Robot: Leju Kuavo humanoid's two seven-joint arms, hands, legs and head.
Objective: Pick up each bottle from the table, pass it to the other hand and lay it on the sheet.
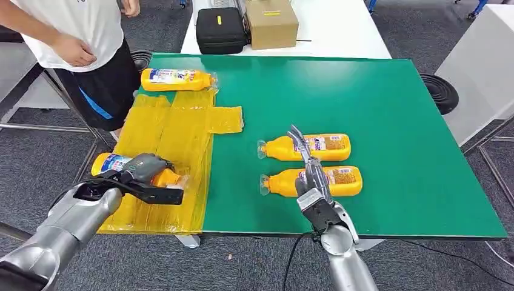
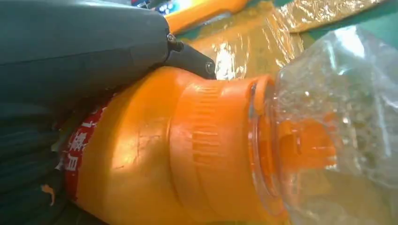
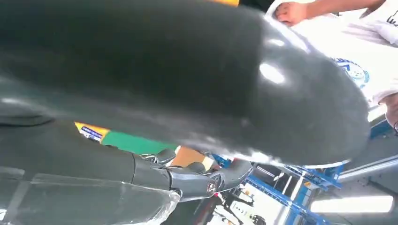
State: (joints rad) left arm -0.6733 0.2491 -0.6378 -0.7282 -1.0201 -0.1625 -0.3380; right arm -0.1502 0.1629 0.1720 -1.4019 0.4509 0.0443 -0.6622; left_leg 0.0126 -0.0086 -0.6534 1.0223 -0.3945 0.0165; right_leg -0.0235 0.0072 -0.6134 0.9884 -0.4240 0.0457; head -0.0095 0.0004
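Bystander and clutter beyond the green mat

Person [image 1: 79, 36] in white shirt and dark shorts at the table's far left corner; black case [image 1: 220, 29] and cardboard box [image 1: 271, 22] side by side on the white table [image 1: 339, 30] behind; round black discs [image 1: 439, 91] on grey carpet [image 1: 424, 267] beside the table.
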